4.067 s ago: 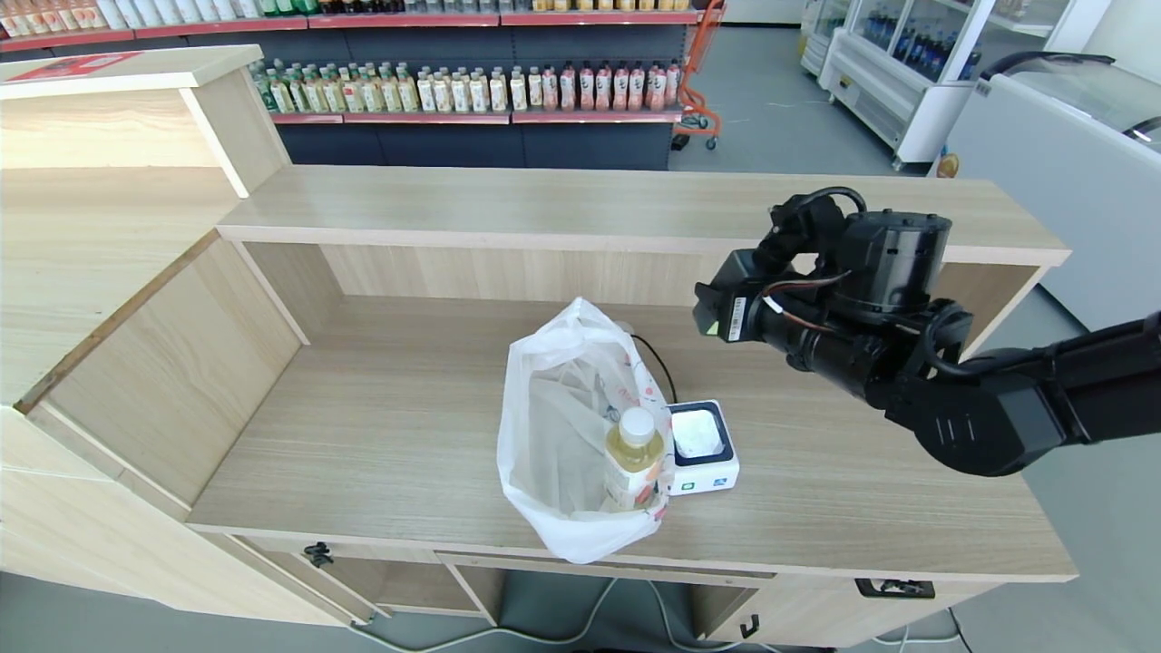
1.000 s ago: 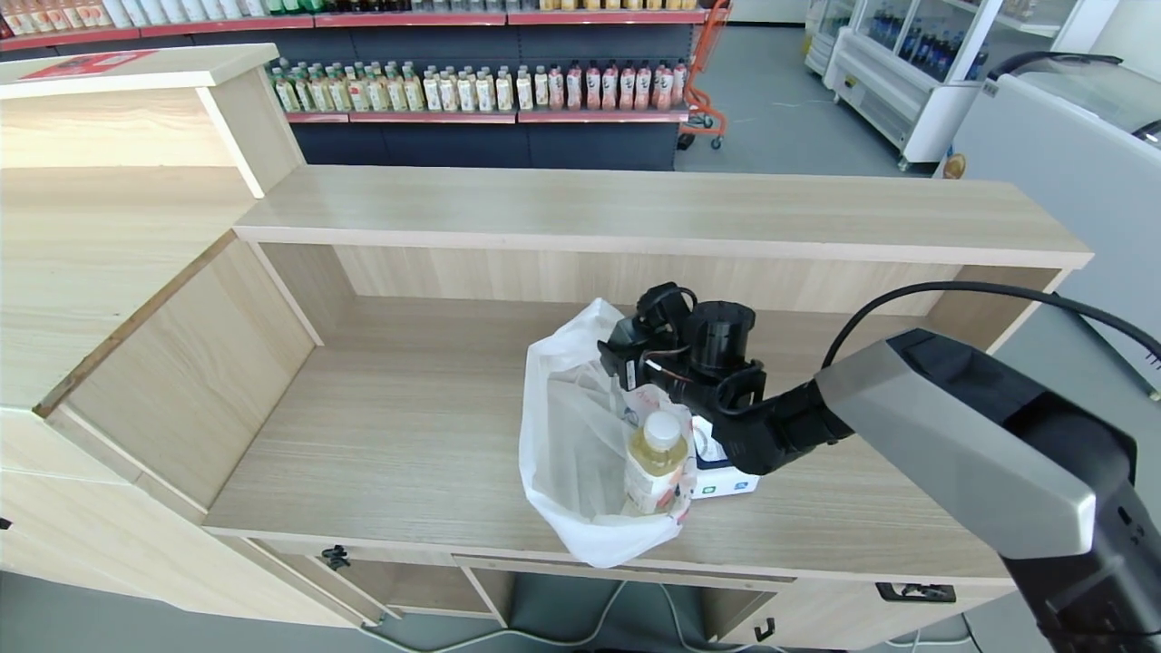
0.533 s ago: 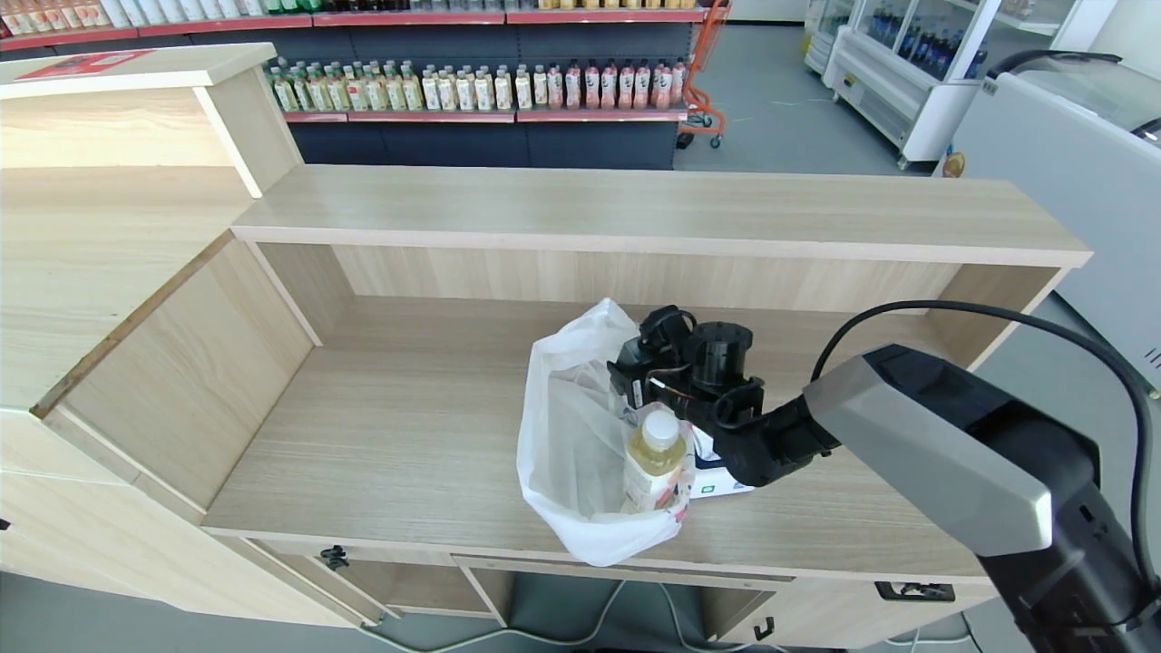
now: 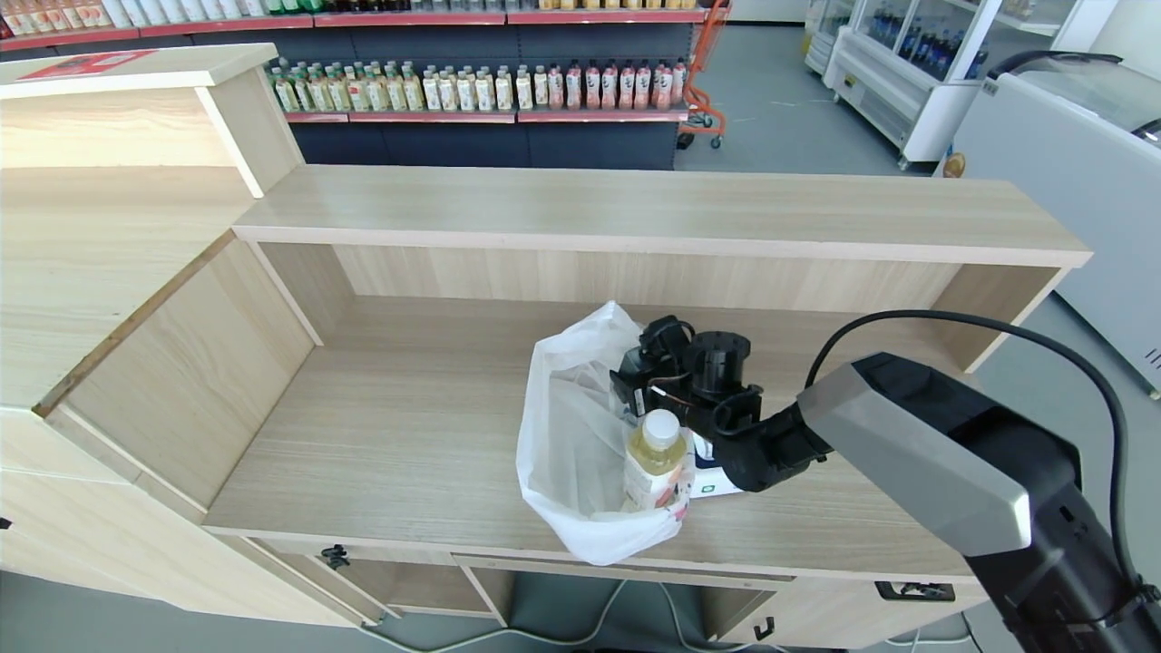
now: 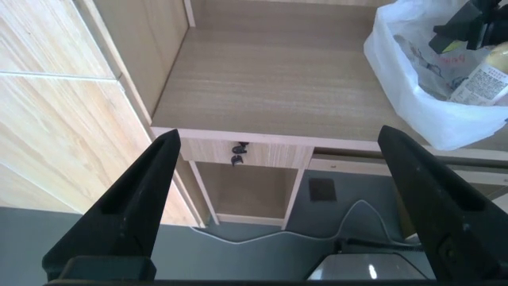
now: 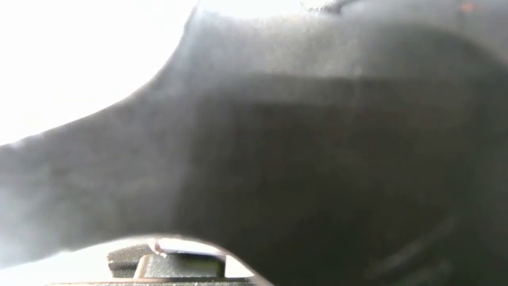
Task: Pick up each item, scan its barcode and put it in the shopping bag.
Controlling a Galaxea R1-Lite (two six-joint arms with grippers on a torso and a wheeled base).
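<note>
Since dropping from up high, now sunk into the bag [image 4: 567, 453], bottle [image 4: 655, 462] just beside the right jaws; grip impossible to tell; probably a drop-off.

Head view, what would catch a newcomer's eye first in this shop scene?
First comes the white plastic bag, standing open near the front edge of the wooden counter, with a capped bottle of pale yellow drink upright inside it. Next is the black and grey right arm, stretched from the right edge to the bag's mouth. It passes over a small white scanner beside the bag.
</note>
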